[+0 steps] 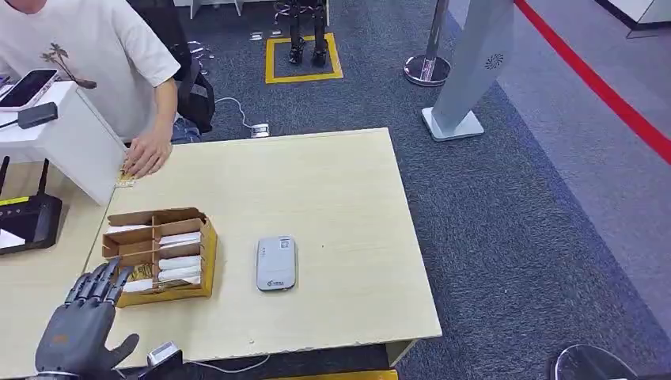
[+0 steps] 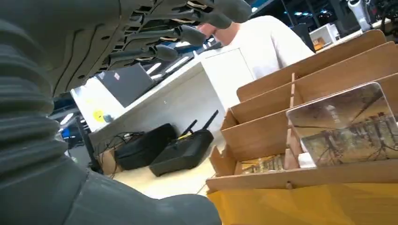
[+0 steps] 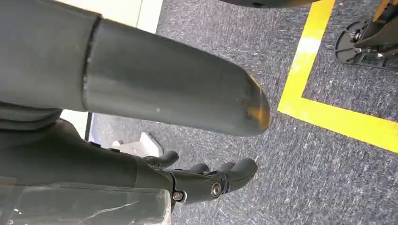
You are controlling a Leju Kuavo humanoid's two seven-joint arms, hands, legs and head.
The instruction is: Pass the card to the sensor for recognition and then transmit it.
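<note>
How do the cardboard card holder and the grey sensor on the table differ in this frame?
The cardboard card holder is brown, open-topped and split into compartments with cards standing in them; the grey sensor is a flat, closed slab with rounded corners. The holder is the larger of the two. The left hand hovers at the holder's near corner, while nothing is near the sensor. Both rest on the wooden table.

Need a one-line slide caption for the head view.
Left hand open beside the card box; reader lies mid-table.
</note>
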